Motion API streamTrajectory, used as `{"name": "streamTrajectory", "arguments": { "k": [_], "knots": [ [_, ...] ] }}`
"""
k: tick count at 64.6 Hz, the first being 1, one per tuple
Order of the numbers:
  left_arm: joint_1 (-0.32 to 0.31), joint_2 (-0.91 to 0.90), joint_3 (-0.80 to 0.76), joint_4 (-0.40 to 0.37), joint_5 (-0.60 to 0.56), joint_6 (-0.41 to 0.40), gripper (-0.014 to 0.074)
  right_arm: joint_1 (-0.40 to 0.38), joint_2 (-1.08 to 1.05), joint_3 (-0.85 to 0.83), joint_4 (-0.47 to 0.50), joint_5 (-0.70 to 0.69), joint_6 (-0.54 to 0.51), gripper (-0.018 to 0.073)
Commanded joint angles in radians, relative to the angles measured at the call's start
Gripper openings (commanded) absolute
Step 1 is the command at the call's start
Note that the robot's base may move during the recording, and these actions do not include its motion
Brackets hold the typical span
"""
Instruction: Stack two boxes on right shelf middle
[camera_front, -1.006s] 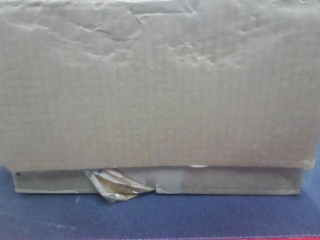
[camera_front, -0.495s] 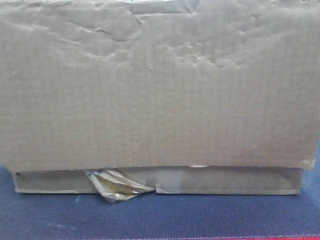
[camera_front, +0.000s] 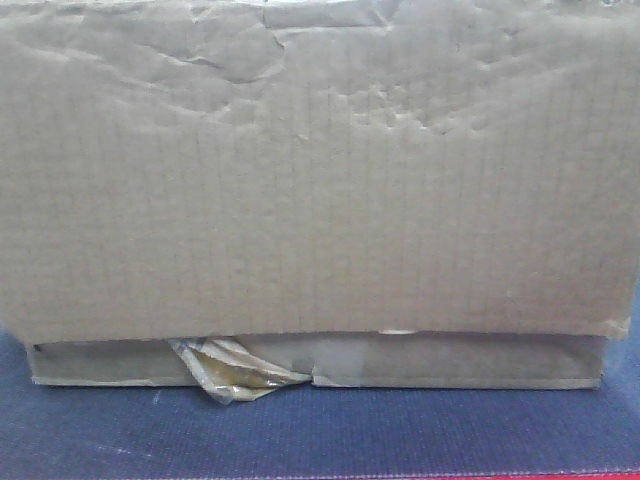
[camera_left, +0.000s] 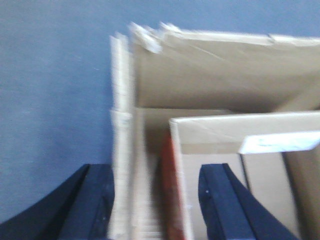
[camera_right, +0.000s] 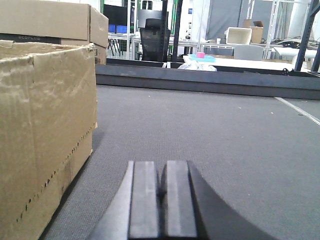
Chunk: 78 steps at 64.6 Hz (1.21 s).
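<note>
In the front view the tall brown box (camera_front: 320, 170) with a creased, dented face fills the frame and sits on the flatter box (camera_front: 450, 362), whose clear tape (camera_front: 235, 372) peels at the front. In the blurred left wrist view my left gripper (camera_left: 156, 172) is open, its dark fingers (camera_left: 97, 200) either side of an open box's upright cardboard wall (camera_left: 122, 140). A red edge (camera_left: 167, 200) shows inside. My right gripper (camera_right: 161, 185) is shut and empty, low over the grey work surface, right of a cardboard box (camera_right: 45, 125). Metal shelving shows only in the far background of the right wrist view.
The boxes rest on a blue textured surface (camera_front: 320, 430). In the right wrist view another cardboard box (camera_right: 50, 20) stands behind the near one. A dark low rail (camera_right: 200, 80) runs along the far edge of the work surface. An office chair (camera_right: 154, 35) and tables stand beyond it.
</note>
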Motion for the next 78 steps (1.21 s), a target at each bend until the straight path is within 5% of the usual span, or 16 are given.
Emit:
{"name": "streamTrajectory", "arguments": {
  "k": [1, 21, 78],
  "knots": [
    [0.021, -0.003, 0.013, -0.022, 0.004, 0.025, 0.0298, -0.003, -0.003, 0.002, -0.002, -0.02, -0.002, -0.016],
    [0.115, 0.004, 0.139, -0.172, 0.004, 0.104, 0.0298, -0.003, -0.003, 0.002, -0.002, -0.02, -0.002, -0.016],
    [0.117, 0.106, 0.191, -0.215, 0.004, 0.129, 0.0298, -0.003, -0.003, 0.002, -0.002, -0.029, -0.002, -0.016]
  ]
}}
